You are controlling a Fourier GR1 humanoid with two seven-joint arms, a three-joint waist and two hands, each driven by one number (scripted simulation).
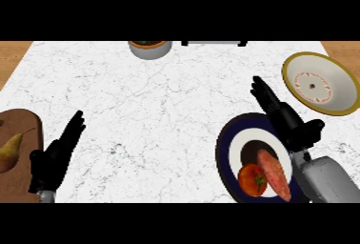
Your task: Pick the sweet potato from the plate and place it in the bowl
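A pinkish-orange sweet potato (275, 173) lies on a dark blue plate with a white ring around a dark centre (231, 143) at the lower right, next to a red tomato (252, 180). The cream bowl with a yellow rim (320, 83) stands tilted at the upper right. My right hand (290, 123) hovers over the plate's upper right edge, fingers straight and pointing up-left, holding nothing. My left hand (55, 155) rests open at the lower left.
A wooden cutting board (20, 181) with a pear (10, 151) sits at the left edge, just beside my left hand. A grey pot (150, 47) stands at the counter's far edge, with a dark item (215, 43) to its right.
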